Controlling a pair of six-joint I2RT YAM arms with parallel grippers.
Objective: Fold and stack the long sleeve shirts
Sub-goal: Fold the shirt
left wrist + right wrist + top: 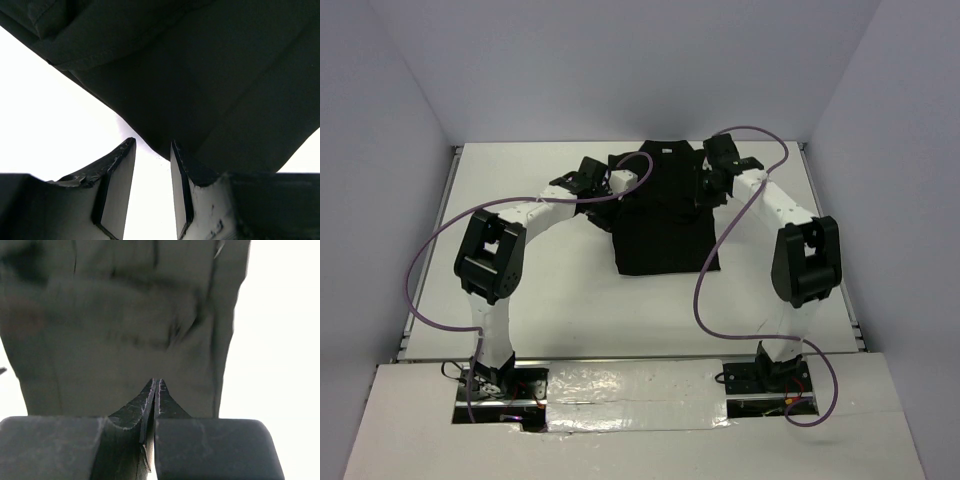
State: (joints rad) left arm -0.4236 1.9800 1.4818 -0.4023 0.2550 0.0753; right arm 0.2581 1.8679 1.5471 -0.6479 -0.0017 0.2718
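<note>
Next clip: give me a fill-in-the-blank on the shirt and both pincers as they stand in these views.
1. The only cloth on the table is a ___ shirt.
2. The left pincer has its jaws ___, with bare table showing between them.
3. The right pincer has its jaws ___, its tips pointing at the shirt.
Missing words: black; open; shut.
</note>
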